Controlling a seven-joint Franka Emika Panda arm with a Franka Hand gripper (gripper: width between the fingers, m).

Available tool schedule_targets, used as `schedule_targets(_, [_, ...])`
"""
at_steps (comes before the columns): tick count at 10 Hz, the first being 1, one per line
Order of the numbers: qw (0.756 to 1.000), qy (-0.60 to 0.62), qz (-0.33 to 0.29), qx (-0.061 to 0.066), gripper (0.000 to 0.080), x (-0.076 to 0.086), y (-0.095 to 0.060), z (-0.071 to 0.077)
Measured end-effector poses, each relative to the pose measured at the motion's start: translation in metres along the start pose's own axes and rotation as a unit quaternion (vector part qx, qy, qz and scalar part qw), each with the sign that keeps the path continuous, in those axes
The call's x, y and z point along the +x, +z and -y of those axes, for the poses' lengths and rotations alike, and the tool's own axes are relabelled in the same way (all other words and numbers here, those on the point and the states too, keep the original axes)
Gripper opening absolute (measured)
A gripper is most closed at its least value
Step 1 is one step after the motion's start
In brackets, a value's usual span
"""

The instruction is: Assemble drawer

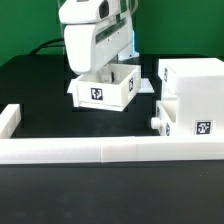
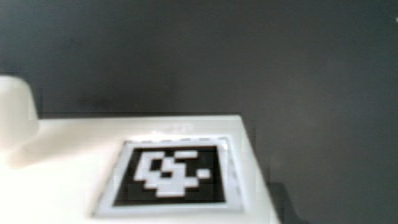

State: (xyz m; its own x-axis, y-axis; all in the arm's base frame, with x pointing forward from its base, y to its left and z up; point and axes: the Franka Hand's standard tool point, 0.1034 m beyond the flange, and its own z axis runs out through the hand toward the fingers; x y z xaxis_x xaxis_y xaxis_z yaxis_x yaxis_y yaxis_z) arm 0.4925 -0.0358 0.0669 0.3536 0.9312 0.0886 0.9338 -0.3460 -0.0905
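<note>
A small open-topped white drawer box (image 1: 120, 90) with a marker tag on its front is held in my gripper above the black table at the middle. My gripper (image 1: 103, 72) hangs straight down over the box's middle. Its fingertips are hidden by the box and the hand. The wrist view shows no fingers, only a white panel (image 2: 71, 150) with a black-and-white tag (image 2: 169, 170) very close up. A larger white block (image 1: 195, 90) with a tag and a round knob (image 1: 157, 122) stands at the exterior view's right, apart from the box.
A long white L-shaped wall (image 1: 100, 150) runs along the front, and its end turns back at the exterior view's left (image 1: 10, 120). A rounded white piece (image 2: 15, 110) shows in the wrist view. A dark cable lies at the back.
</note>
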Motion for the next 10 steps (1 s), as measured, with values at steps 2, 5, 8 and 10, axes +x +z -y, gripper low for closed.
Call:
schedule_targets(2, [0.999,-0.044,0.0,0.001,0.0044,-0.001,0.001,0.0])
schedule_targets(5, [0.986,-0.164,0.016,-0.005,0.0044,0.002,0.001,-0.012])
schedule_targets(8, [0.984,-0.177,0.02,-0.006,0.0044,0.008,0.002,-0.019])
schedule_targets(10, [0.984,-0.174,0.02,-0.005,0.0044,0.008,0.004,-0.019])
